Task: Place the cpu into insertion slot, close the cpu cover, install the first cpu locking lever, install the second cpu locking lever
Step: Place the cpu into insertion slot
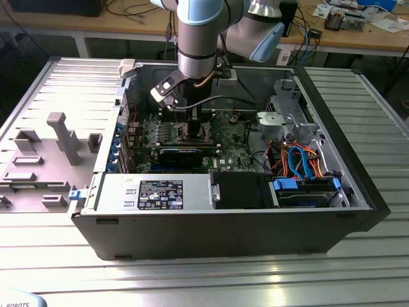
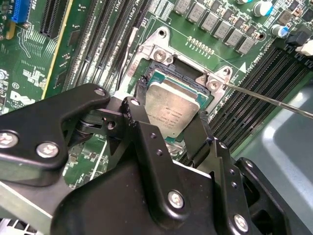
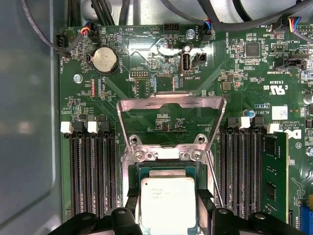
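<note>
Gripper (image 2: 171, 116) jaws clamped on cpu (image 2: 172, 105) at slot (image 2: 176, 74); if released tilted or shifted, may seat crooked, damaging slot.

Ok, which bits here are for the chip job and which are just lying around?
For the job: tool, cpu, insertion slot, cpu cover, locking lever.
Just there: coin battery, memory stick, blue cables, grey blocks.
</note>
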`<move>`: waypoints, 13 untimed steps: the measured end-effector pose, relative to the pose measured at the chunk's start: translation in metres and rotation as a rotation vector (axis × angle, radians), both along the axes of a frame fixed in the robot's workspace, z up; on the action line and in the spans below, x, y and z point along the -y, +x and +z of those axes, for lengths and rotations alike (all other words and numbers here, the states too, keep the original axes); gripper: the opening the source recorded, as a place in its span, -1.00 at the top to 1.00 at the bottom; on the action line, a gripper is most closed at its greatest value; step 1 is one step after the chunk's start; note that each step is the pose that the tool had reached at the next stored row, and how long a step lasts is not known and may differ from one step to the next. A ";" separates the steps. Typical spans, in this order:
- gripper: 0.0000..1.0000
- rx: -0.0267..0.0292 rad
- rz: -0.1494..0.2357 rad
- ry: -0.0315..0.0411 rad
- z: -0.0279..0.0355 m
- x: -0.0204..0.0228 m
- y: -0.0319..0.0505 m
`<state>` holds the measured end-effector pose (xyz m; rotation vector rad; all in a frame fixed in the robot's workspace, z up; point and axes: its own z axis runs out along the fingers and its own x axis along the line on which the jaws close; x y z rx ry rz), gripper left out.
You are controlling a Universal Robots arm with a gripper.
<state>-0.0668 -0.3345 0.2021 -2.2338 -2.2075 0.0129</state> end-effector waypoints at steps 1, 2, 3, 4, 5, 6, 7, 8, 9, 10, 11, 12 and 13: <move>-0.08 -0.0001 0.000 -0.0001 -0.0001 0.0006 -0.0001; -0.08 -0.0001 -0.001 -0.0001 -0.0004 0.0012 0.0000; -0.08 0.0000 -0.002 0.0000 -0.0006 0.0017 0.0000; -0.08 -0.0001 -0.003 -0.0001 -0.0010 0.0021 -0.0001; -0.08 -0.0002 -0.003 -0.0003 -0.0011 0.0021 0.0000; -0.08 -0.0002 -0.003 -0.0004 -0.0012 0.0022 0.0002; -0.08 -0.0001 -0.003 -0.0002 -0.0016 0.0022 0.0005; -0.08 -0.0003 -0.003 -0.0002 -0.0019 0.0021 0.0008; -0.08 -0.0002 -0.003 -0.0004 -0.0022 0.0022 0.0011; -0.08 -0.0003 -0.003 -0.0004 -0.0024 0.0021 0.0012; -0.08 -0.0003 -0.003 -0.0004 -0.0024 0.0021 0.0012; -0.08 -0.0002 -0.003 -0.0003 -0.0025 0.0021 0.0012; -0.08 -0.0002 -0.003 -0.0002 -0.0025 0.0021 0.0012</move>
